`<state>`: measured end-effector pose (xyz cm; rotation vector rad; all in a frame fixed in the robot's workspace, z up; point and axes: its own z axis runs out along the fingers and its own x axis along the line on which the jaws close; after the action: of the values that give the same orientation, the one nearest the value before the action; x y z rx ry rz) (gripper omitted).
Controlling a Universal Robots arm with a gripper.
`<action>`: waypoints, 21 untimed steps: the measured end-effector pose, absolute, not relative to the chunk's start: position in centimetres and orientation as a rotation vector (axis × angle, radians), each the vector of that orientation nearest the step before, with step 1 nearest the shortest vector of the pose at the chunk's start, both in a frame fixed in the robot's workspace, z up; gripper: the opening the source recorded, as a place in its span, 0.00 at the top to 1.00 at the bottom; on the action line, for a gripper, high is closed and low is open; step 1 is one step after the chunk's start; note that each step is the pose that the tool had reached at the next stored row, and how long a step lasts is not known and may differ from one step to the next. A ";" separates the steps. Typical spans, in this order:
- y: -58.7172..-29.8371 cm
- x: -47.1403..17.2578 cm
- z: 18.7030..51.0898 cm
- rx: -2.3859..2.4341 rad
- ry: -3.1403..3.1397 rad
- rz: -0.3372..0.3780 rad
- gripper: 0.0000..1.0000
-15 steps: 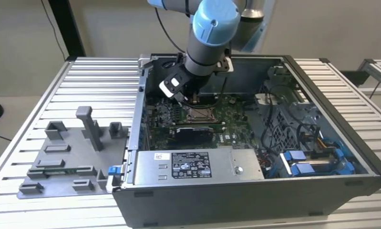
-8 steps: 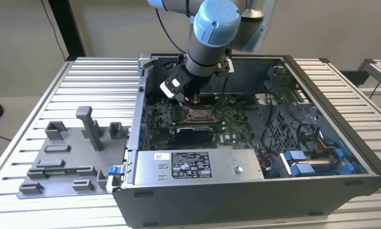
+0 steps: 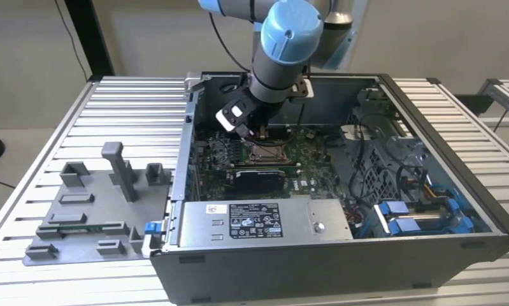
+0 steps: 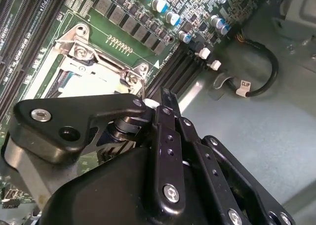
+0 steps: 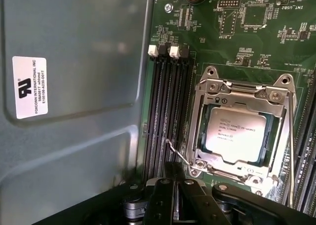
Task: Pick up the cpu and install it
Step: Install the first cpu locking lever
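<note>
The cpu [image 5: 237, 133], a small square chip with a silvery top, lies flat in the motherboard socket, and the metal load frame [image 5: 242, 89] is folded down around its edges. In the second wrist view it shows as a bright patch [image 4: 79, 85] under that frame. My gripper [image 5: 173, 169] hangs just beside the socket's corner, its black fingers pressed together with nothing seen between them. Its tips are next to the thin wire lever [image 5: 178, 155]. In the exterior view the gripper [image 3: 258, 132] is low inside the open computer case [image 3: 339, 255], directly over the socket [image 3: 265, 152].
Memory slots [image 5: 165, 111] run beside the socket, next to the grey case wall [image 5: 74, 111]. A power supply [image 3: 263, 220] and blue drive caddies [image 3: 416, 217] fill the case's near side. Grey fixture blocks [image 3: 93, 210] stand on the slatted table at the exterior view's left. A clipped cable [image 4: 247, 86] loops nearby.
</note>
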<state>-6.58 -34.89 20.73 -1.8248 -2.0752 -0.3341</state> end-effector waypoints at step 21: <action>-34.8 -6.1 20.0 -1.827 -2.074 -0.334 1.00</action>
<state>-6.12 -34.77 20.04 -1.8265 -2.0739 -0.3344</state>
